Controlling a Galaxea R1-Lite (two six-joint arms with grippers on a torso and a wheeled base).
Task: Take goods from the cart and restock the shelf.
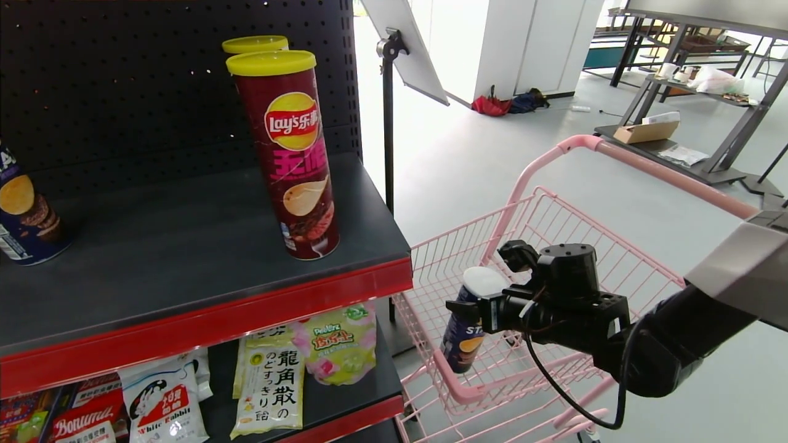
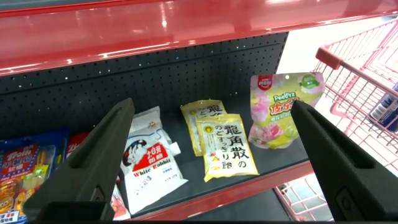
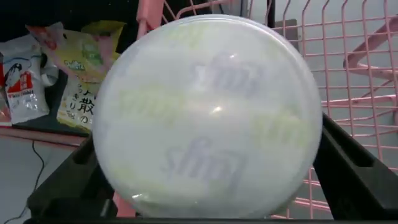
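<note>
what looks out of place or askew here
Only the blue chip can tilts between the right gripper's open fingers in the pink cart. The red chip cans stand upright on the shelf; nothing looks spilled or damaged.

Shop setting — stocked shelf [image 1: 184, 246], pink shopping cart [image 1: 582, 143]

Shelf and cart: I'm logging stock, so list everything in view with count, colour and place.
Black shelf unit with red edges: 1, left of the cart.
Pink wire shopping cart: 1, right of the shelf.
Tall cardboard crisp tubes with yellow lids: 2, dark red, upper shelf, one behind the other.
Dark-blue crisp tube: 1, upper shelf, left edge.
White-lidded blue crisp tube: 1, in the cart.
Yellow candy bags: 2, lower shelf.
Pink-green pouch: 1, lower shelf.
White candy bag: at least 1, lower shelf.
Right gripper: black, open around the white-lidded tube.
Left gripper: black, open, facing the lower shelf.
</note>
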